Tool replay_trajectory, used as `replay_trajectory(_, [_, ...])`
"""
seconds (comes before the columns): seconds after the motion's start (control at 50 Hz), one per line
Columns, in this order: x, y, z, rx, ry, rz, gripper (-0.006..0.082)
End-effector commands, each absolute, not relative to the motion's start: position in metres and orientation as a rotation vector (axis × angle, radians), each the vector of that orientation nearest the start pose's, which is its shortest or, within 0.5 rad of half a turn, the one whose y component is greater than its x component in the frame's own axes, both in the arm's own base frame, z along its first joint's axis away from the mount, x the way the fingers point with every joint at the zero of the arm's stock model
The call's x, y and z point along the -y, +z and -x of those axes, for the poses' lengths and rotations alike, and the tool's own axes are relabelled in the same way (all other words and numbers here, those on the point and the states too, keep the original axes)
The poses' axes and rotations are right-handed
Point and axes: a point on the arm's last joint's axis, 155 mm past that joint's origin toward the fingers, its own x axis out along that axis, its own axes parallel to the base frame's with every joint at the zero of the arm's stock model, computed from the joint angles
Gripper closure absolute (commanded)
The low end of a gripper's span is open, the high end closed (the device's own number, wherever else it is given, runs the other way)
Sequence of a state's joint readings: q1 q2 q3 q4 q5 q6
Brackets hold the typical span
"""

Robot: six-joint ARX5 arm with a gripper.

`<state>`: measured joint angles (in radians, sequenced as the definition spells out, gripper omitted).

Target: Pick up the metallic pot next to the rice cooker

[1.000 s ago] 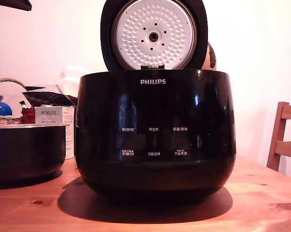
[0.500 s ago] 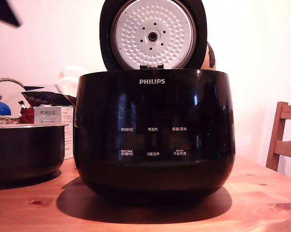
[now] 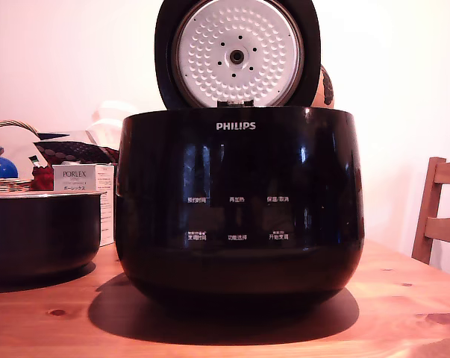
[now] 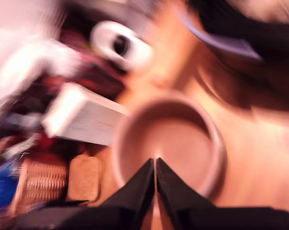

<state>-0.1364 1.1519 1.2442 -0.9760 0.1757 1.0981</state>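
In the blurred wrist view the gripper (image 4: 156,167) hangs above the metallic pot (image 4: 168,143), its two dark fingers pressed tip to tip, empty. The pot stands open-mouthed on the wooden table (image 3: 404,298), at the exterior view's left, just beside the Philips rice cooker (image 3: 238,209), whose lid stands raised. To grasp well, I judge the jaws should spread first, then straddle the thin rim on the side away from the white Porlex box (image 3: 83,179) (the wicker basket (image 4: 39,182) and clutter behind crowd that edge).
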Motion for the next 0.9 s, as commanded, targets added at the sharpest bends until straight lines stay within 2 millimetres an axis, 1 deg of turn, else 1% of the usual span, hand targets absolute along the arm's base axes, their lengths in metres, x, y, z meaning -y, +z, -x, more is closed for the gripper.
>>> replay_trajectory(0.0, [0.071, 0.227, -0.305, -0.642, -0.788, -1.083, 0.0773])
replay_trajectory(0.02, [0.070, 0.223, -0.305, -0.647, -0.807, -1.110, 0.0757])
replay_trajectory(0.06, [0.069, 0.215, -0.306, -0.680, -0.817, -1.109, 0.0708])
replay_trajectory(0.18, [0.061, 0.193, -0.315, -0.758, -0.842, -1.158, 0.0502])
replay_trajectory(0.36, [0.055, 0.167, -0.323, -0.846, -0.869, -1.191, 0.0336])
replay_trajectory(0.42, [0.051, 0.159, -0.325, -0.885, -0.867, -1.206, 0.0310])
replay_trajectory(0.48, [0.051, 0.153, -0.324, -0.909, -0.878, -1.216, 0.0298])
replay_trajectory(0.88, [0.070, 0.108, -0.329, -0.979, -1.021, -1.234, 0.0296])
